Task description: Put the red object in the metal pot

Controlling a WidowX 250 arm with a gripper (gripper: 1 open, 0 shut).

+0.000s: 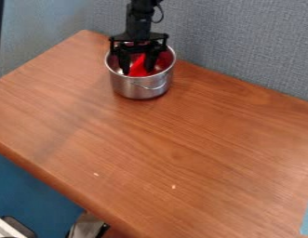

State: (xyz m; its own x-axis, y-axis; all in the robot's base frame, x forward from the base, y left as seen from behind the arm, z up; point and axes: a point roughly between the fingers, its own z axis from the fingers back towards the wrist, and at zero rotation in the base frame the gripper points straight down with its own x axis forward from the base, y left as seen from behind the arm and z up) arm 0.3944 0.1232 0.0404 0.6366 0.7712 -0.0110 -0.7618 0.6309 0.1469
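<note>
The red object [140,66] is best released low in the metal pot [141,86], toward twelve o'clock; whether the gripper [138,65] is clamped on it cannot be told.

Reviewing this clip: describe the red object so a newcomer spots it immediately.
Find the wooden table; near its far corner stands a shiny metal pot. Inside it, below the black gripper, lies the red object, the only bright red thing there.
</note>
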